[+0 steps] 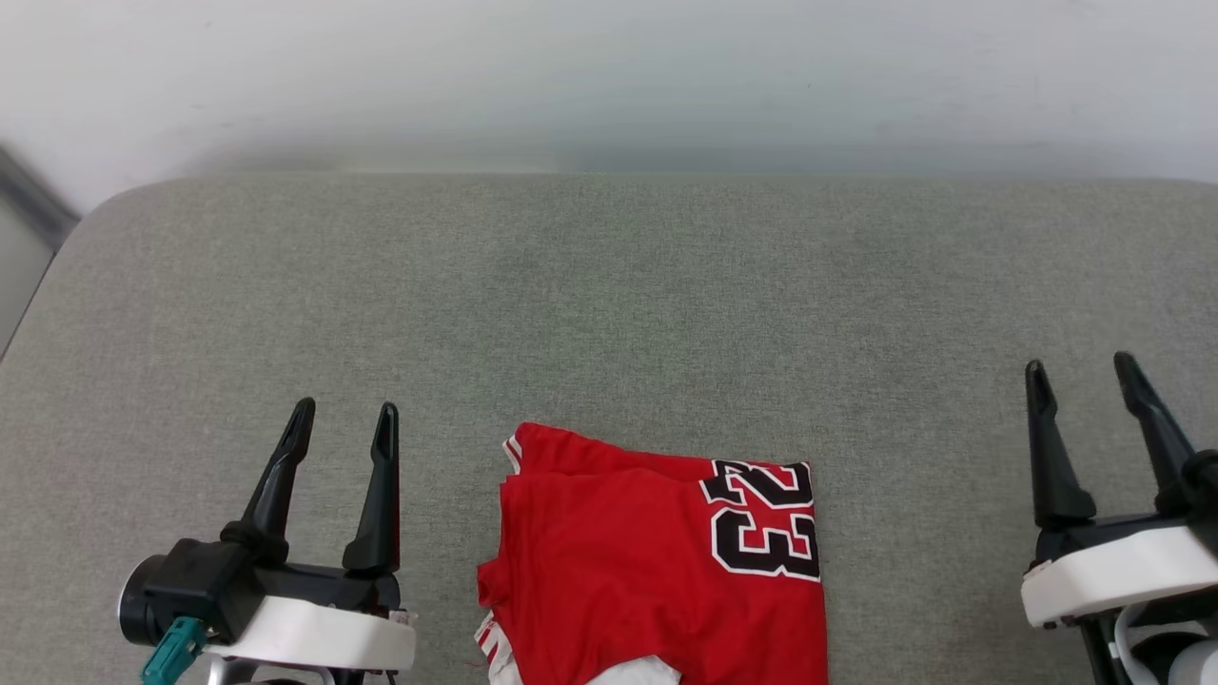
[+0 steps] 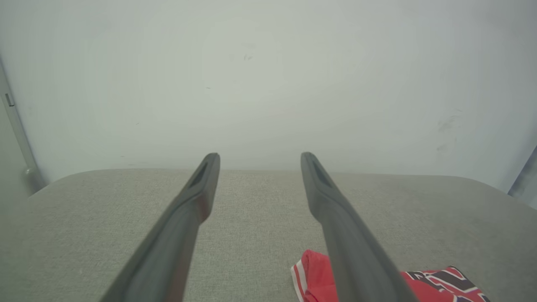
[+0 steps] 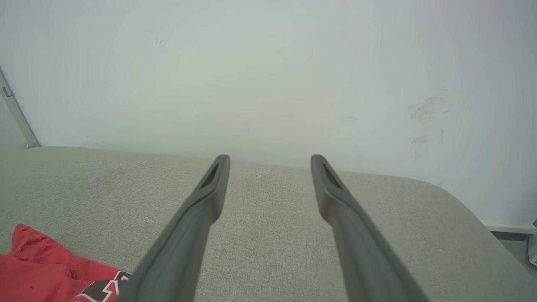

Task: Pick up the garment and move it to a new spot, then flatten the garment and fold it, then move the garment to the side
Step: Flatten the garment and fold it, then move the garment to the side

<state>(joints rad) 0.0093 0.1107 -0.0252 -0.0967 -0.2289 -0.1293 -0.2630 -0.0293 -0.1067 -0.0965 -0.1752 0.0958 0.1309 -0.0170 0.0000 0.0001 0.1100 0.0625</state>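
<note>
The garment is seen folded on the grey cushion, at its near edge, between the two grippers; the left gripper is held wide and empty beside it; the right gripper is likewise spread, empty, well apart.

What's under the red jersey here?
The jersey lies folded on the grey cushion, which shows beside and beyond it. A white piece peeks from under its near edge; whatever else lies beneath is covered.
</note>
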